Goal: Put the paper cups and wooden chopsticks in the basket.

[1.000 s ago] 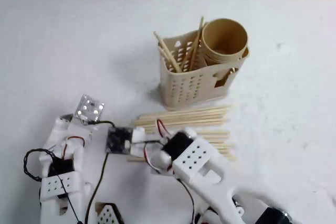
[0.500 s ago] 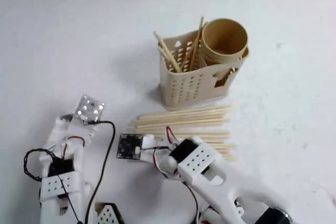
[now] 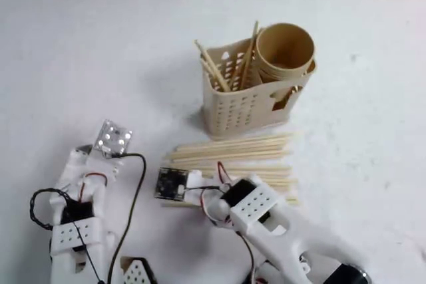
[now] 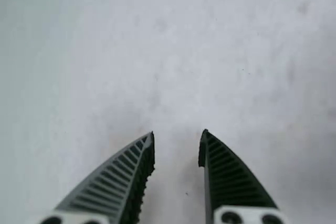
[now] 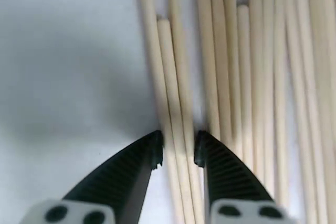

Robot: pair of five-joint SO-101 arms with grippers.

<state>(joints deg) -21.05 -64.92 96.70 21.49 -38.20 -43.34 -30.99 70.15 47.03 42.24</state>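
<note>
Since a second ago the right arm [image 3: 256, 211] has slid along the near edge of the loose wooden chopsticks [image 3: 233, 151], which lie flat on the table [image 3: 100, 51] just in front of the basket [image 3: 243, 108]. The right gripper [image 5: 177, 148] is parted only narrowly, its tips either side of three chopsticks [image 5: 176, 108] that rest on the table. The left gripper [image 4: 177, 142], well off to the basket's front left, is slightly open and holds nothing. Inside the basket stand the paper cups [image 3: 285, 48] and a few upright chopsticks [image 3: 219, 68].

Robotics lab bench: white table [image 3: 100, 51] carrying two bare-wired robot arms [image 3: 266, 214].
</note>
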